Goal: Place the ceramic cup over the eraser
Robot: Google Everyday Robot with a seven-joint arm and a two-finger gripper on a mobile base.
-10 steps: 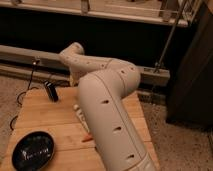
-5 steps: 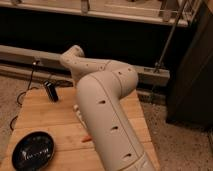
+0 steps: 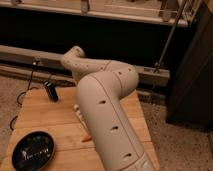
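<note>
Camera view, single frame.

- Arm [image 3: 107,115]: the cream, perforated shell fills the middle of the view. It rises from the bottom edge to an elbow, then the forearm runs back and left to the wrist above the far part of the table [image 3: 50,115].
- Gripper: hidden below the wrist behind the arm's bulk, over the middle of the table. Fingers are drawn almost fully together. Cannot tell what, if anything, sits between them.
- Small pale piece [image 3: 78,113] shows at the arm's left edge, low over the wood. Cannot tell whether it is the ceramic cup or part of the gripper.
- Eraser [image 3: 51,91]: dark oblong block standing upright near the table's back left corner, uncovered, well apart from the pale piece.
- Black bowl [image 3: 33,150]: front left of the table, with glints on its inside.
- Small orange item [image 3: 86,139]: lies on the wood just beside the arm's left edge, in front of the pale piece.
- Black cable [image 3: 22,92]: trails over the speckled floor [image 3: 15,82] to the left of the table.
</note>
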